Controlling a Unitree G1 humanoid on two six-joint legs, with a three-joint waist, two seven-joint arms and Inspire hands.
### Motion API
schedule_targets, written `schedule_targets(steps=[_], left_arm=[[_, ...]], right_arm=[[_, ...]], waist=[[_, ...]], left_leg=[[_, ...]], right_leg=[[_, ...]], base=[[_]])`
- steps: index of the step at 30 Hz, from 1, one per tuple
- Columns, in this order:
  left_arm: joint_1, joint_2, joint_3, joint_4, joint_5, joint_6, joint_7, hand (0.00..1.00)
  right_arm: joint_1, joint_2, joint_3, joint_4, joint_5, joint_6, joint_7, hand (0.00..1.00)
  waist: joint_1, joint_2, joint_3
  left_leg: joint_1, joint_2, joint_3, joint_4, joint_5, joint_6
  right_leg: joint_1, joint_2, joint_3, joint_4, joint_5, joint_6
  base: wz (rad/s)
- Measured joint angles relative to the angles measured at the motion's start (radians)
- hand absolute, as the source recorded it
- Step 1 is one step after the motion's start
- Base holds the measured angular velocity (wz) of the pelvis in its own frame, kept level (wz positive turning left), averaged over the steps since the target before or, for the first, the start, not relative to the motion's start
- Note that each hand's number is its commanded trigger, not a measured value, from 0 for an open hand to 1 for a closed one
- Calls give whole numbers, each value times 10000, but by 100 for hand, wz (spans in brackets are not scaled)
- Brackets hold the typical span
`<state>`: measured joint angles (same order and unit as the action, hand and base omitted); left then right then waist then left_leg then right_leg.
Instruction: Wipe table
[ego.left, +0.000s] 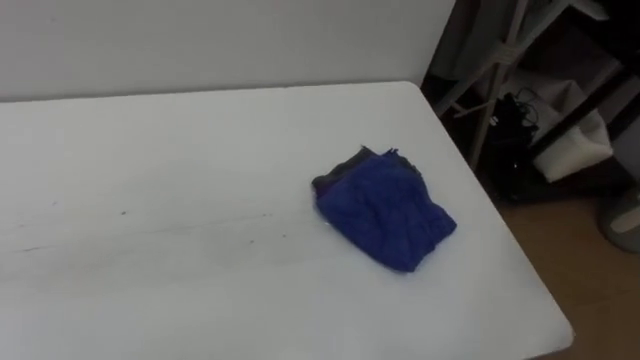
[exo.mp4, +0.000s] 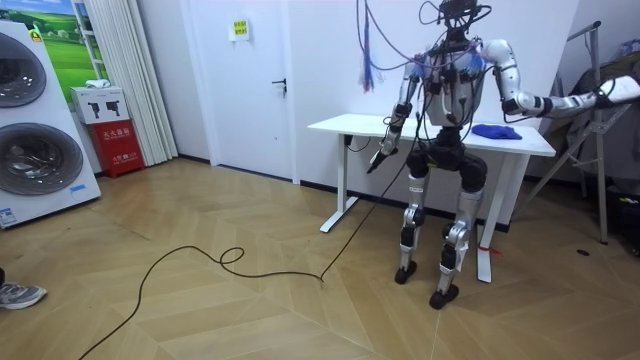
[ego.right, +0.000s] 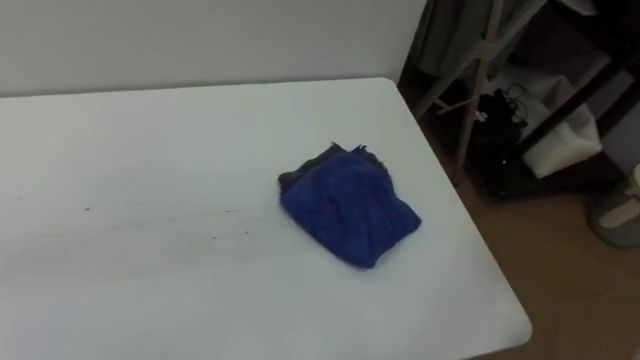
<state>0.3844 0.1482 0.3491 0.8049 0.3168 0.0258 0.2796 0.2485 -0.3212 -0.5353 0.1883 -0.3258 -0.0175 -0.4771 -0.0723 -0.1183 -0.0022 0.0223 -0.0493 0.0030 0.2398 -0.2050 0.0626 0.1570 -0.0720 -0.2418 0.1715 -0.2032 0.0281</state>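
Blue cloth (ego.left: 385, 215) lies free on the white table (ego.left: 180, 140), bunched in a loose lump on the table's right side, near the right edge, with nothing touching it. In the room view we stand at the table's long side, facing it and the wall. Left hand (exo.mp4: 380, 158) hangs low beside the body, just off the table's front edge. Right hand (exo.mp4: 612, 90) is stretched out sideways at about elbow height, well apart from the cloth and over by the rack (ego.left: 500, 60). The left hand is open, but we can't tell at that range whether the right one is open or closed. Our read is that the cloth sits there because that's the right arm's reach zone, so that arm is the natural one to take it. It's a lump rather than a flat pad, so it needs pressing down or spreading to wipe properly. Faint grey streaks (ego.left: 150, 225) run across the tabletop left of the cloth, and that's probably the stretch to cover. Wiping isn't under way. The next step calls for bringing the right arm in over the cloth.
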Motion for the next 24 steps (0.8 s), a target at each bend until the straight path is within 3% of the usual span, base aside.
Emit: schedule_targets(steps=[9, 12, 16, 18, 21, 24], left_arm=[[-34, -16, 71, 7, -5, 132, -6, 0], [-82, -9, 58, 8, -18, 179, -6, 0], [25, -28, 20, 73, -15, 234, -6, 0], [22, -52, -19, 128, -2, 272, -7, 0], [-140, -69, -25, 656, 4, 356, -7, 0], [-180, -101, -198, 1106, 16, 394, -7, 0]], right_arm=[[483, 35, 37, 2812, 1754, 354, -80, 0], [551, 74, 65, 4717, 2178, 408, -39, 0], [837, 420, 399, 6906, 2689, 591, 264, 0], [913, 650, 452, 7796, 2850, 740, 491, 0], [951, 843, 504, 9063, 3009, 1101, 821, 0], [1090, 1078, 1273, 9434, 2885, 1229, 1209, 0]], waist=[[-46, 57, -27], [-41, 78, -45], [-48, 172, -35], [-55, 316, -107], [-49, 461, -109], [-50, 520, -71]], left_leg=[[43, 15, 122, -8, -21, 21], [57, -11, 8, 13, -26, 29], [54, -22, -110, -3, -33, 19], [41, -64, -271, 4, -38, 15], [138, -143, -379, 10, -44, 14], [246, -145, -436, 27, -49, 5]], right_leg=[[-7, 3, 148, 17, 0, 0], [64, 1, 97, 15, 7, 12], [71, 8, 71, -8, 6, 11], [104, 6, -68, 3, 6, 11], [220, 3, -82, -3, 3, 14], [370, 2, -196, -14, 1, 16]], base=[[-4], [10], [3], [17], [6], [4]])
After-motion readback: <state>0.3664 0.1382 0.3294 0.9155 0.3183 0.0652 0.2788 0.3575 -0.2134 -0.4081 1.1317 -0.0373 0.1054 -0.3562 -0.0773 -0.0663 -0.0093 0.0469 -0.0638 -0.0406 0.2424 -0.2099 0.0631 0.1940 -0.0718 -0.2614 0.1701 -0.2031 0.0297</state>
